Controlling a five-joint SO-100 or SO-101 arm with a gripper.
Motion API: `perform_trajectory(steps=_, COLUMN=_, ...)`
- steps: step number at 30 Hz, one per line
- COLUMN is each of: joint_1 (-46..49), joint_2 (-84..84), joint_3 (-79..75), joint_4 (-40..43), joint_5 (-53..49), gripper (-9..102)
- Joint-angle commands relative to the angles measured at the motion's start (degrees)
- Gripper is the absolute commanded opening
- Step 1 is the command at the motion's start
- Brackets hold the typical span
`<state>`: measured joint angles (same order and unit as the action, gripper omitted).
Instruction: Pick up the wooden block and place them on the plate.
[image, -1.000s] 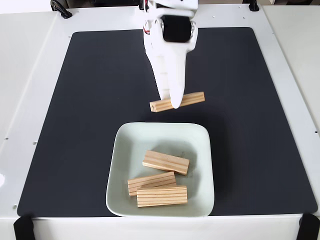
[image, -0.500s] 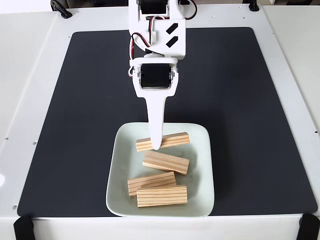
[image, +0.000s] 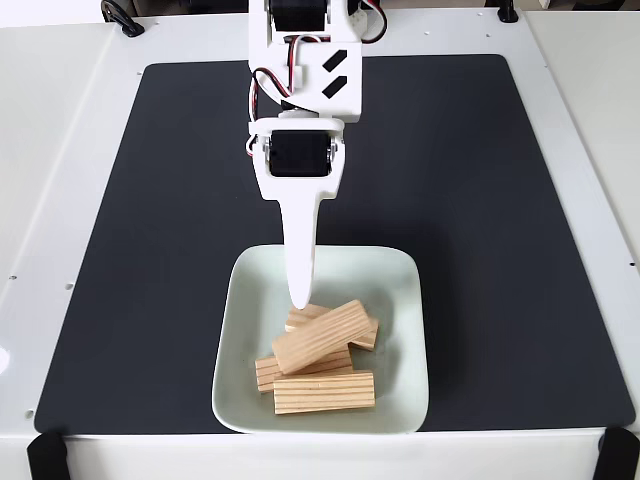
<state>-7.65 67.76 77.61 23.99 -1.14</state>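
the jaws (image: 298, 296) hang over the far half of the plate (image: 402, 290), and only one white finger (image: 299, 250) is visible in the fixed view, so whether the jaws stand wide or narrow cannot be told. the top wooden block (image: 320, 337) lies just below and to the right of the fingertip in the picture, on the side away from the arm's base; whether the tip touches it is not resolvable. its long axis runs diagonally, lower left to upper right, and it sits tilted across the blocks beneath it rather than flat. three more blocks lie in the plate beyond the jaws: the middle block (image: 369, 331) directly under the tilted one, the left block (image: 266, 371) further out, and the front block (image: 323, 392) furthest from the jaws, near the plate's front rim. the arm (image: 300, 60) reaches straight out from the far edge of the tabletop (image: 60, 120), wrist pitched down, finger slanting down at the plate. no block remains on the black mat (image: 150, 220), so by judgement the placing is essentially complete and the next move is a retreat.
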Motion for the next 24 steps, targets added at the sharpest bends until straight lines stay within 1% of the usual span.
perform_trajectory(steps=1, joint_1=0.7, joint_2=3.69, joint_3=0.18, joint_4=-1.05, joint_5=0.53, gripper=29)
perform_trajectory(steps=5, joint_1=0.7, joint_2=9.67, joint_3=6.06, joint_4=-1.05, joint_5=0.53, gripper=29)
perform_trajectory(steps=9, joint_1=-0.18, joint_2=19.16, joint_3=15.38, joint_4=-1.76, joint_5=0.53, gripper=29)
perform_trajectory(steps=18, joint_1=-3.34, joint_2=46.32, joint_3=40.08, joint_4=-1.85, joint_5=-0.18, gripper=30)
perform_trajectory(steps=24, joint_1=-3.69, joint_2=66.01, joint_3=57.83, joint_4=-1.85, joint_5=-0.18, gripper=29)
